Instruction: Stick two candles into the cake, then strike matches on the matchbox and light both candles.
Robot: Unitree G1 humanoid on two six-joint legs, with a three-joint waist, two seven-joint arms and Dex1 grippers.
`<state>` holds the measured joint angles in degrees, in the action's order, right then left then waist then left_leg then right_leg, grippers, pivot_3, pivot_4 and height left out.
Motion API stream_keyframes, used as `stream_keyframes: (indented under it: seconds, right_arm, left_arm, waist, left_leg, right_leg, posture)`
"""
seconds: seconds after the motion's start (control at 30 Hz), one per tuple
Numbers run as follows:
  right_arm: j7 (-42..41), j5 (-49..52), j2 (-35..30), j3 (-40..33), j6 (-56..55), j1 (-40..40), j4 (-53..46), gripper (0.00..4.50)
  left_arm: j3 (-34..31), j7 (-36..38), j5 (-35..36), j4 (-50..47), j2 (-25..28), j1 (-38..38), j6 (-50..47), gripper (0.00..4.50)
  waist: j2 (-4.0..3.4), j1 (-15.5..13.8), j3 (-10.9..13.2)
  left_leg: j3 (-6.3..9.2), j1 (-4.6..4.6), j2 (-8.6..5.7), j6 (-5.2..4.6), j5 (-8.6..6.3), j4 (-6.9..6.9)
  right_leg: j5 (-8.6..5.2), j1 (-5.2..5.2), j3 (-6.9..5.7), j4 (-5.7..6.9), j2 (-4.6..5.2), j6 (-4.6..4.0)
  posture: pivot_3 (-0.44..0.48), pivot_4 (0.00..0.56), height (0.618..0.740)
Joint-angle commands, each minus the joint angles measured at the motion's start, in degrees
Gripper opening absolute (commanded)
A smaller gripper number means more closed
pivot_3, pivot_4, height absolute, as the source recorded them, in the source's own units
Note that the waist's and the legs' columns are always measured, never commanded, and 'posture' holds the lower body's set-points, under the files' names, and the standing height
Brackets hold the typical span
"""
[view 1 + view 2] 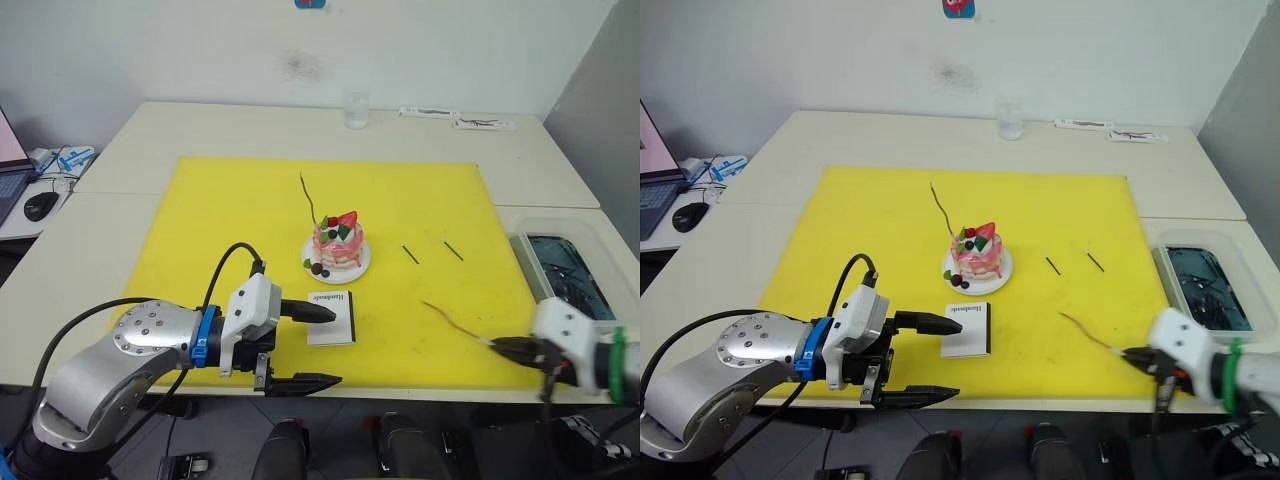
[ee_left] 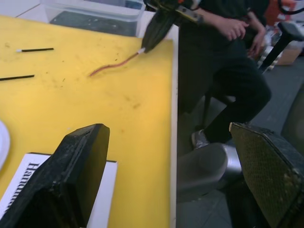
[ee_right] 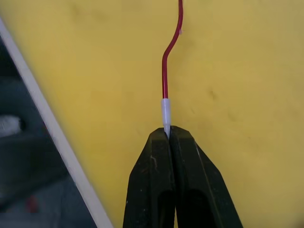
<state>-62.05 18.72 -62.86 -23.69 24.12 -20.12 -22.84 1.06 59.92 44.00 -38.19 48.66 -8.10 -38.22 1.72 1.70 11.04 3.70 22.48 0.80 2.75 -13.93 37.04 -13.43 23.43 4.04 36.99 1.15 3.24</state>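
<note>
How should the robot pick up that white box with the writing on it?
Best guess: pinch the matchbox across its two long side edges, coming straight down from above. It lies flat on the yellow mat, so its faces cannot be gripped. The open left hand is nearest. Keep clear of the cake.

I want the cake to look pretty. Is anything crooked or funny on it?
Yes. One candle stands in the cake but leans away and looks wavy, not straight. The red candle is not in the cake yet; the right gripper pinches its white end.
</note>
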Motion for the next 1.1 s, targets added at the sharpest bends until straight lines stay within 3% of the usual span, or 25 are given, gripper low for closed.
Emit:
stream_keyframes:
  seconds: [0.03, 0.27, 0.57, 0.67, 0.9, 1.1]
  right_arm:
    - [-4.9, -0.8, -1.8, -1.7, -4.6, 0.7, 5.5, 0.05]
    - [-9.6, -0.7, -3.0, -0.7, -5.4, 1.5, 8.8, 0.05]
    - [-8.0, -0.4, -0.9, 1.6, -2.9, 2.9, 7.5, 0.05]
    - [-7.5, -1.0, -0.6, 2.2, -3.0, 3.4, 7.6, 0.66]
    - [-6.9, -1.8, -1.3, 1.1, -3.9, 4.1, 5.7, 3.04]
    - [-10.7, -0.9, -7.0, -2.5, 4.7, 1.8, -2.1, 3.04]
  left_arm:
    - [0.0, 0.1, 3.1, -1.9, 0.2, -1.8, -1.7, 4.50]
    - [0.6, -1.8, 4.7, -2.0, -0.6, -3.8, -3.4, 4.50]
    - [1.3, -3.4, 5.1, -2.0, -1.6, -4.9, -4.0, 4.50]
    - [1.6, -3.6, 4.6, -1.8, -1.7, -5.1, -3.8, 4.50]
    - [1.6, -4.6, 4.4, -1.9, -1.9, -5.0, -3.8, 4.50]
    - [2.7, -5.9, 1.8, -2.6, -0.9, -3.8, -3.4, 4.50]
  waist:
    - [0.00, 0.0, 0.0]
    - [-0.05, 0.1, 0.0]
    - [-0.05, 0.1, 0.0]
    - [-0.05, 0.1, 0.0]
    - [-0.05, 0.1, 0.0]
    - [-0.09, 0.1, 0.0]
  left_leg:
    - [0.00, -0.05, 0.01, 0.00, 0.00, -0.03]
    - [0.00, -0.11, 0.01, 0.00, 0.00, -0.03]
    - [0.00, -0.14, 0.01, 0.00, 0.00, -0.02]
    - [0.01, -0.15, 0.00, 0.00, 0.00, -0.01]
    - [0.01, -0.16, 0.00, 0.00, 0.00, -0.02]
    - [0.01, -0.17, 0.00, 0.00, 0.00, -0.02]
  right_leg:
    - [0.00, -0.01, 0.00, 0.02, -0.02, 0.00]
    - [0.00, -0.04, 0.03, 0.10, -0.04, 0.00]
    - [0.01, -0.08, 0.03, 0.10, -0.04, 0.01]
    - [0.01, -0.09, 0.03, 0.10, -0.04, 0.01]
    - [0.01, -0.10, 0.03, 0.10, -0.04, 0.01]
    - [0.01, -0.10, 0.04, 0.10, -0.04, 0.01]
  posture:
    - [0.000, 0.150, 0.740]
    - [0.000, 0.150, 0.740]
    - [0.000, 0.150, 0.740]
    - [0.000, 0.150, 0.740]
    - [0.000, 0.150, 0.740]
    - [0.000, 0.150, 0.740]
